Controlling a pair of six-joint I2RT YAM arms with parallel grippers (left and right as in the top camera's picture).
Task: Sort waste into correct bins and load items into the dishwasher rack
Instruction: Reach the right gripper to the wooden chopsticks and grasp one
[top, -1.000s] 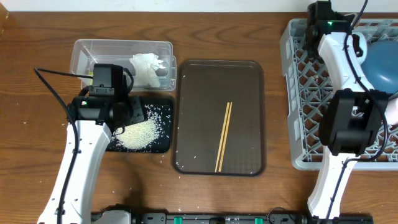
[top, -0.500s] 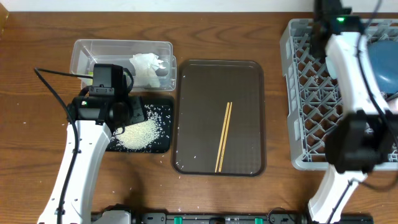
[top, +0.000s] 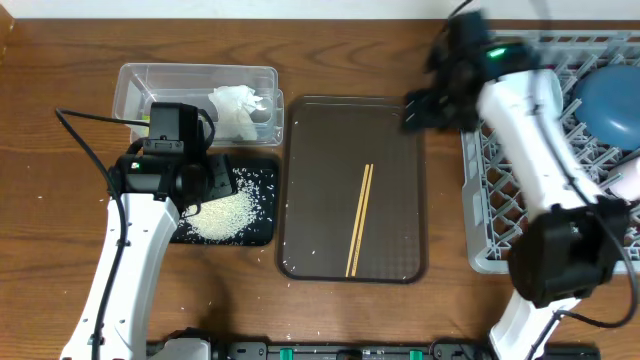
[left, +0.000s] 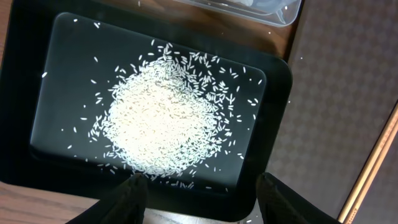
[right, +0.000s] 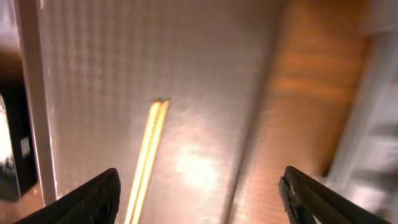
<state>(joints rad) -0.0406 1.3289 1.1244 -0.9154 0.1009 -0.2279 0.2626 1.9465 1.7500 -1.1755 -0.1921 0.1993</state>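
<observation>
The wooden chopsticks (top: 359, 220) lie side by side on the brown serving tray (top: 310, 150); they also show in the right wrist view as chopsticks (right: 147, 158). My right gripper (top: 418, 106) (right: 202, 196) hangs open and empty over that tray's far right corner. The grey dishwasher rack (top: 482, 190) holds a round blue plate (top: 606, 100) and a pale pinkish cup (top: 630, 176). The rice (top: 226, 213) (left: 165, 121) is heaped in the black tray (top: 256, 232) (left: 273, 87). My left gripper (left: 202, 190) is open above the tray. A white tissue (top: 238, 106) sits in the clear tub (top: 150, 80).
The brown tray fills the middle of the wooden table (top: 60, 120) between the two bins and the rack. The left arm (top: 125, 260) runs from the near edge up to the black tray. A few stray grains lie on the brown tray and on the table.
My right arm has swung left out of the rack to the brown tray's far right corner, and its jaws have opened. The left arm has not moved.
</observation>
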